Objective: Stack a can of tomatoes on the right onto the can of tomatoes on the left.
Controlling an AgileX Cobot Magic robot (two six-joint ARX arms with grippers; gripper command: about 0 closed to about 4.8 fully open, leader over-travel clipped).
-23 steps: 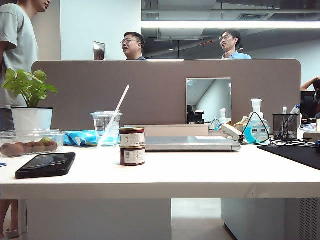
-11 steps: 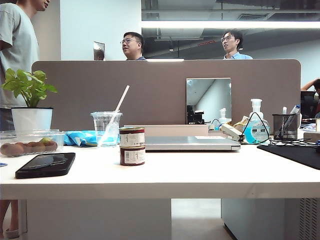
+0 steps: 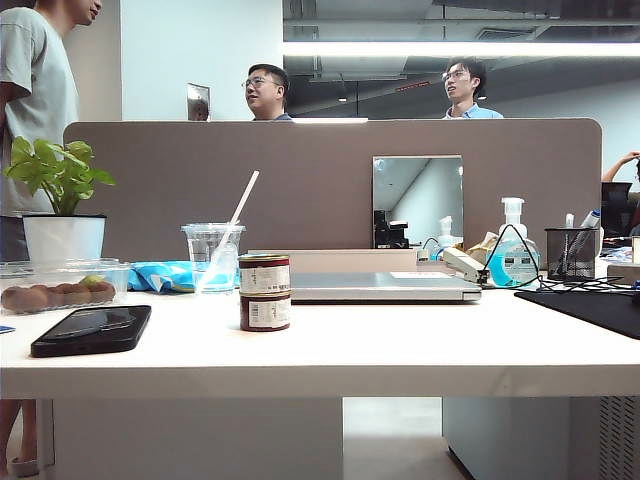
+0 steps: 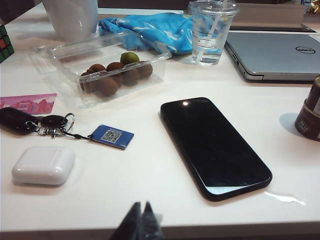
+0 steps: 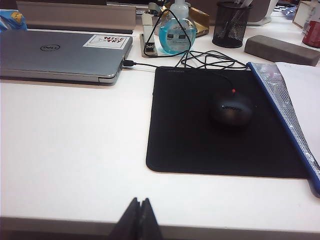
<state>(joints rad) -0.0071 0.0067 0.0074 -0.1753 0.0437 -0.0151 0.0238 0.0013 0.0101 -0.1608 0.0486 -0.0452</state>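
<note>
A: Anything different on the worktop (image 3: 400, 350) compared with a second ago?

B: Nothing that matters. Nearest the exterior camera, the black phone (image 3: 92, 329) lies at lower left as before. Just beyond it, left of centre, the two tomato cans are one column: the upper can (image 3: 264, 273) sits squarely on the lower can (image 3: 265, 311), and neither has shifted. Only the people behind the partition (image 3: 330, 180) have stirred slightly.

A: And the arms?

B: Neither shows in the exterior view. In its own wrist view the left pincer (image 4: 139, 226) is at the bottom edge of the frame, fingers pressed together, gripping nothing, hanging over the near edge of the worktop. The phone is past it, then the fruit tray (image 4: 112, 70) and the cup with a straw (image 4: 212, 30) farther back. The can stack just peeks in at the right edge of that frame.

A: The right one?

B: The right pincer (image 5: 139, 222) is likewise closed and empty at the bottom edge of its frame, with the mouse pad (image 5: 220, 125) and mouse (image 5: 231, 109) beyond, and the laptop (image 5: 60, 52) at upper left.

A: So what does that mean?

B: I'd judge the stacking done; both arms look parked clear of the cans.
</note>
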